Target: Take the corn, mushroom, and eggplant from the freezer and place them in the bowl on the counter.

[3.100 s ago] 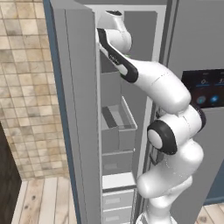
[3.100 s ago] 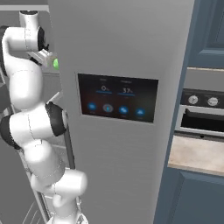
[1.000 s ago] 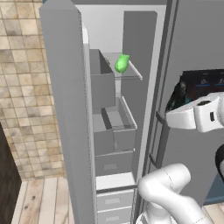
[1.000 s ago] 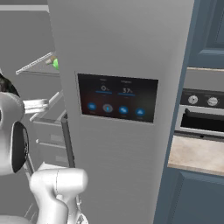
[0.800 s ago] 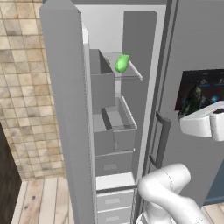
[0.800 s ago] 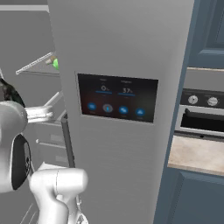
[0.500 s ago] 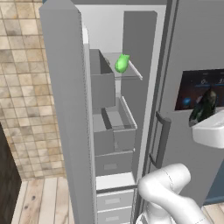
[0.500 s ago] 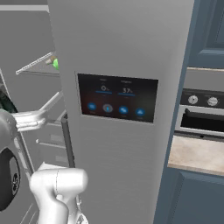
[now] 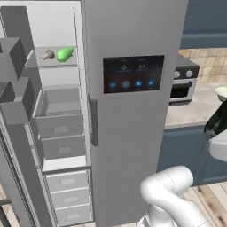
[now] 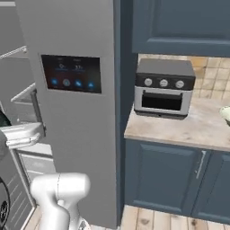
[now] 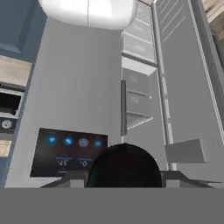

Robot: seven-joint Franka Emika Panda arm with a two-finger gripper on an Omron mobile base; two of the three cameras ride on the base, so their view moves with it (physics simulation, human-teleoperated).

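Clamping the eggplant [image 11: 124, 167], jaws hang before the closed door [image 11: 144, 100].

Corn [image 9: 64, 54] beside mushroom [image 9: 48, 54] on freezer [image 9: 57, 133] shelf.

The left base view looks forward and down from behind the arm's left, squarely at the open freezer [image 9: 57, 133] and the closed door with its dark display panel [image 9: 133, 73], with the counter [image 9: 190, 108] at the right edge. The right base view stands further right, sharing that display panel [image 10: 72, 73] and freezer [image 10: 20, 117] at its left but taking in the toaster oven [image 10: 164, 87] and more counter [image 10: 179, 128]. The hand view, rolled upside down, faces the same door and display panel [image 11: 68, 153] from close by.
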